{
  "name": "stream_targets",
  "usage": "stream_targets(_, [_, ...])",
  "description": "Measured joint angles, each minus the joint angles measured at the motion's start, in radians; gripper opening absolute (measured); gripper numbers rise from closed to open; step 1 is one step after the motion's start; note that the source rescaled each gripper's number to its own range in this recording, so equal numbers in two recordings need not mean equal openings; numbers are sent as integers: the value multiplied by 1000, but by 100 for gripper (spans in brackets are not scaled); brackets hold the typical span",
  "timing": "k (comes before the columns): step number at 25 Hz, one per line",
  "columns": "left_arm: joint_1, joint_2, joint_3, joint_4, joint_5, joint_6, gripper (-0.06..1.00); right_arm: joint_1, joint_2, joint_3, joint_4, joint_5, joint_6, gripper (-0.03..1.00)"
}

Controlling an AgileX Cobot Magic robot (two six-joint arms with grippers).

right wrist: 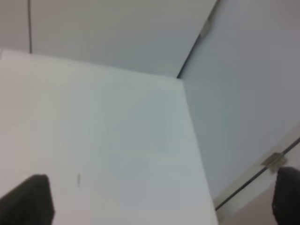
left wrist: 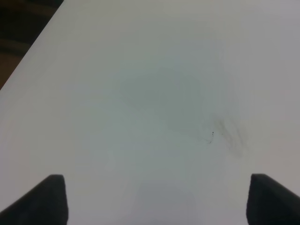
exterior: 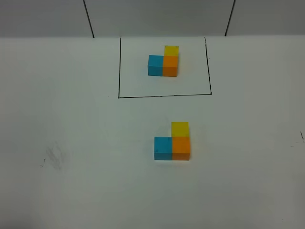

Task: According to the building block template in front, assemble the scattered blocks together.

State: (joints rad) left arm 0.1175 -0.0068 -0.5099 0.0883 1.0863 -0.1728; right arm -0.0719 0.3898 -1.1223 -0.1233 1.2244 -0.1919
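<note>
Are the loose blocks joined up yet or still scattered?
Joined. The scattered blocks sit touching in an L: blue left of orange, yellow behind orange, matching the building block template.

A white surface (exterior: 71, 191) fills most of the exterior view. A faint grey smudge (exterior: 55, 156) marks it toward the near left, and a small dark mark (exterior: 301, 136) sits at its right edge. Behind it stands a pale wall (exterior: 157, 16) crossed by two dark seams (exterior: 88, 19).
</note>
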Motion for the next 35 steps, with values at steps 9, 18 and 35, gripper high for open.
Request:
stream_targets(9, [0,0,0,0,0,0,74,36,-265,330,107,-145,52,78])
stream_targets(18, [0,0,0,0,0,0,74,86,-395,537,123,-201,67,78])
stream_targets(35, [0,0,0,0,0,0,74,86,-397,619,123,-158,122,66])
